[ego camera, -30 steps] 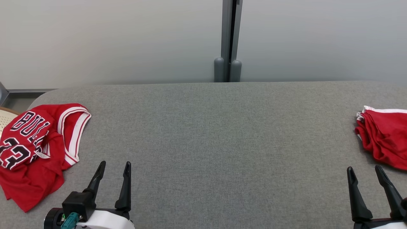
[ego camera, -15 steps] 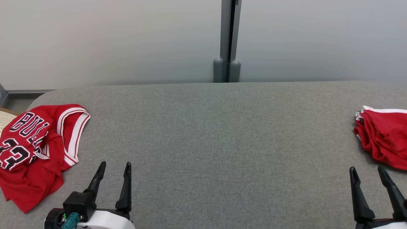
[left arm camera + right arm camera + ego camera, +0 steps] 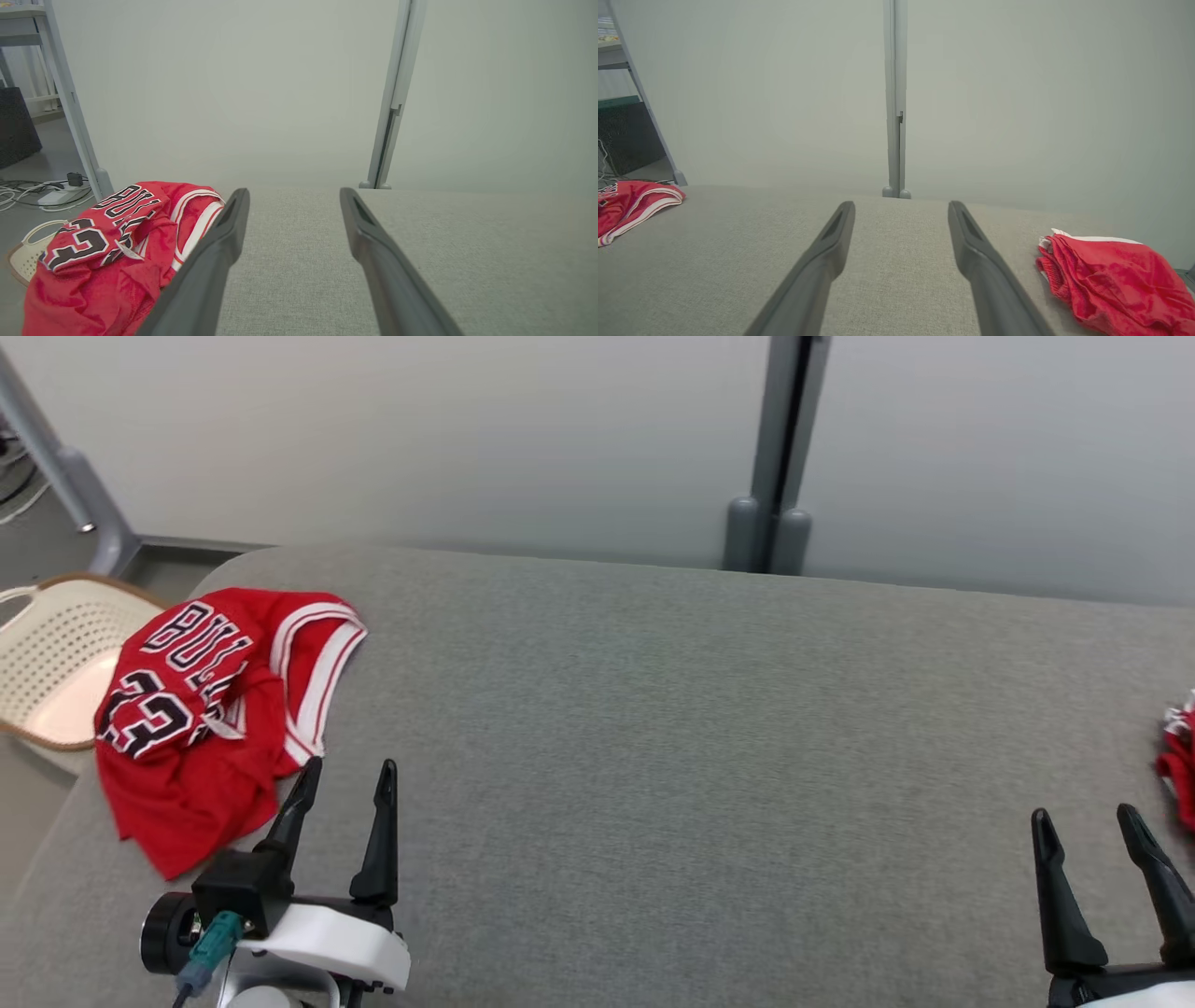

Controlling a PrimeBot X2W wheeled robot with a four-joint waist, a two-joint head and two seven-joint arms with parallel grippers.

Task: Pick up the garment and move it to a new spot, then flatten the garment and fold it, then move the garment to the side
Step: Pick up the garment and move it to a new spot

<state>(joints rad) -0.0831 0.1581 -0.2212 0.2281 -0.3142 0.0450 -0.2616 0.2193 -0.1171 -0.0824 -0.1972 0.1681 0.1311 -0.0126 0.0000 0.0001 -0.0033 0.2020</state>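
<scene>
The grey table top (image 3: 672,709) is lying bare across its whole middle, leaving wide room for either arm to pass. A crumpled red jersey (image 3: 187,709) is taking up the left end, just beside the left gripper (image 3: 349,767) and its spread fingers. A bunched red garment (image 3: 1111,275) is sitting at the right end, near the right gripper (image 3: 1085,815). A wall panel (image 3: 467,429) with a grey post (image 3: 780,448) is closing off the far edge, and a pale basket (image 3: 47,663) is standing beside the left end.

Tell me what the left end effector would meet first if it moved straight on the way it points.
Probably nothing near: the left end effector points along the grey fabric table towards the pale wall. The crumpled red jersey lies just left of that line.
</scene>
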